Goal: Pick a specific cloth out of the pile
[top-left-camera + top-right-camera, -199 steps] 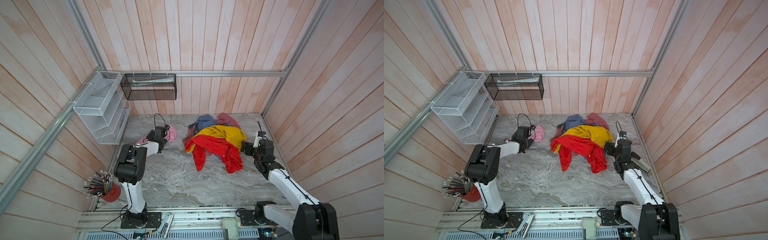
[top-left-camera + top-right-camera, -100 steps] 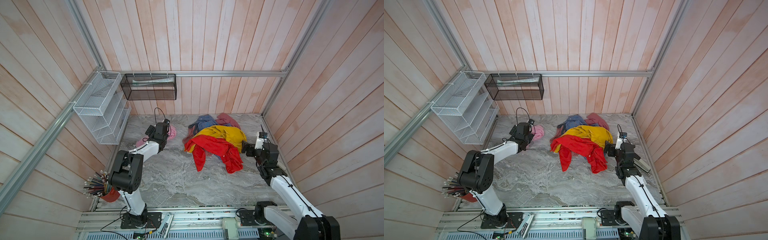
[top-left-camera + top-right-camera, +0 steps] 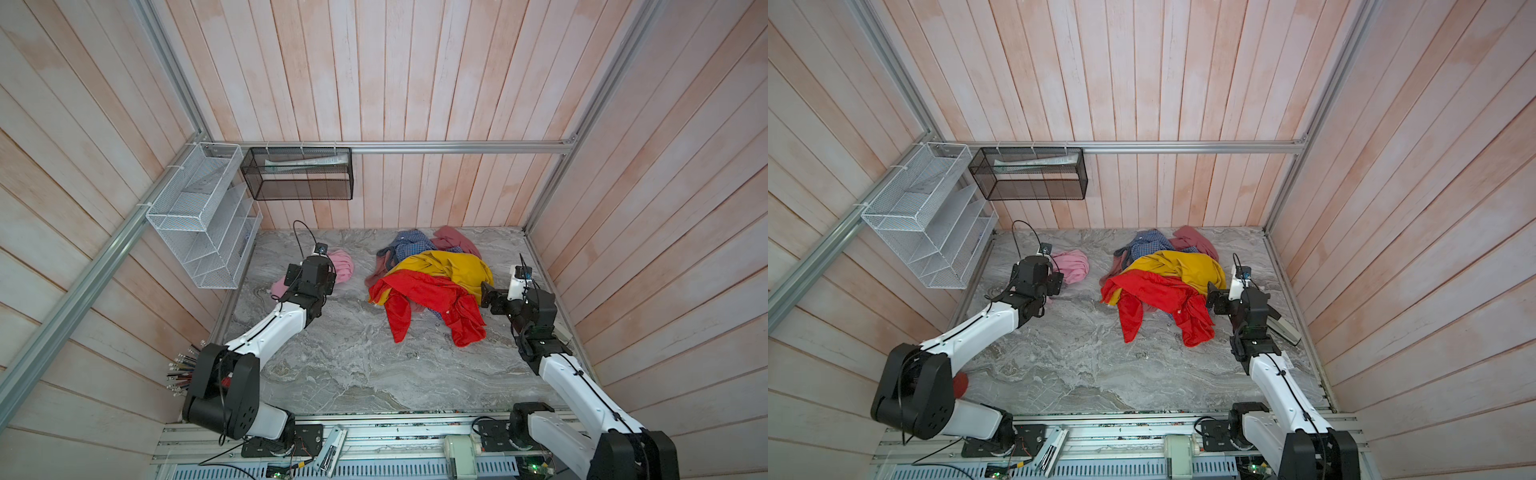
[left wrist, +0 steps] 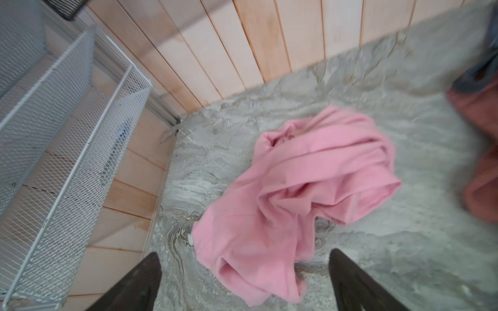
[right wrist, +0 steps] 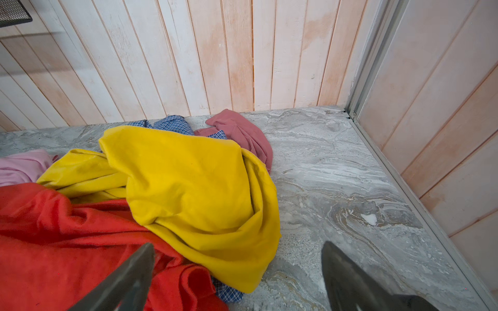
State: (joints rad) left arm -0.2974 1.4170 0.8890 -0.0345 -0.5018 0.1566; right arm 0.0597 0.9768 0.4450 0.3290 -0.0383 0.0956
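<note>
Pink cloth point(image 4: 296, 194), one piece, lies crumpled on the desk point(image 3: 332, 365), left of the pile point(image 3: 432, 286) and apart from it. Four garments make the pile: yellow, red, blue checked, dusty rose. Both grippers stand spread and empty, the left gripper point(image 4: 244, 258) by the cloth, the right gripper point(image 5: 237, 246) at the pile's right edge. Behind the pile, one black mesh basket point(image 3: 297, 189) holds papers point(image 3: 305, 163).

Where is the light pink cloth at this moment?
In both top views the cloth lies on the table at its back left, apart from the pile, beneath the open left pincer and near the white wire rack.
</note>
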